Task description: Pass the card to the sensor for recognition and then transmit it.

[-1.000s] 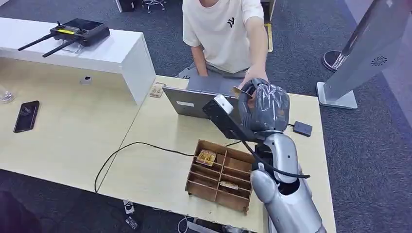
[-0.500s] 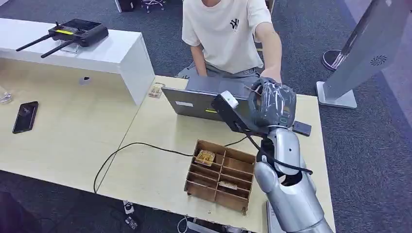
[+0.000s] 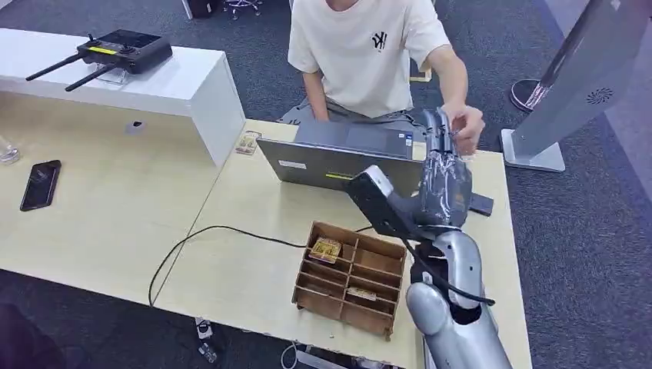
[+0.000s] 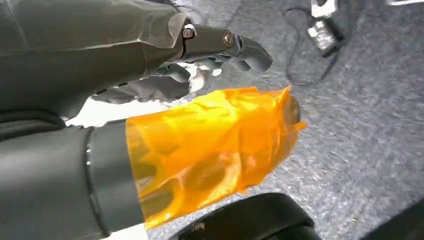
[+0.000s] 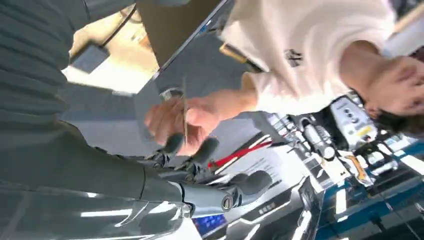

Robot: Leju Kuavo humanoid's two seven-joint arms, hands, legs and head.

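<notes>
Right wrist view: card (image 5: 184, 112) seen edge-on in person's hand (image 5: 187, 120).
Right hand (image 5: 200, 165) held nothing, fingers apart; left hand (image 4: 165, 65) empty, loosely spread.

We see our right robot hand (image 3: 442, 173) raised over the surface (image 3: 246, 265), beside a person's hand (image 3: 467, 127). A laptop (image 3: 338, 154) and a wooden tray (image 3: 350, 277) sit below.

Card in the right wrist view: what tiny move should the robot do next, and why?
Probably draw the open right hand back. The person's hand grasps the card, and its lower end sits by the robot's fingertips, so the handover looks nearly done. The robot no longer grips it.
</notes>
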